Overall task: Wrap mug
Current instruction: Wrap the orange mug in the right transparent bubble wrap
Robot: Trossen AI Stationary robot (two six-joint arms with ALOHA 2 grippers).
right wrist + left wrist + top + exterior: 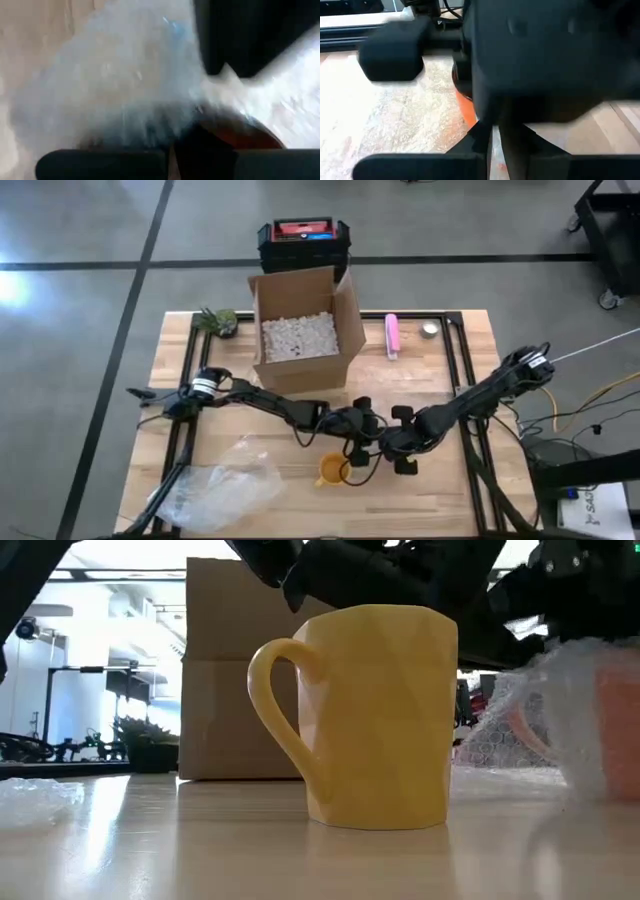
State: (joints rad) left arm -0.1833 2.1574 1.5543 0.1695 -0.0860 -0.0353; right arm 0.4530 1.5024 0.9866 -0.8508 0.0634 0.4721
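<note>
Both arms meet mid-table, just behind the yellow mug point(333, 470). The left gripper point(362, 442) and right gripper point(392, 442) crowd together over an orange mug point(612, 730), half-swathed in bubble wrap point(560, 710). In each wrist view the fingers look pinched nearly together on wrap. The yellow mug stands bare, upright, just in front of the left gripper. The box point(300, 330) sits beyond.

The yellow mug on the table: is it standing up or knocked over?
Standing upright. The yellow mug rests flat on the table, handle out to the side, unwrapped.
</note>
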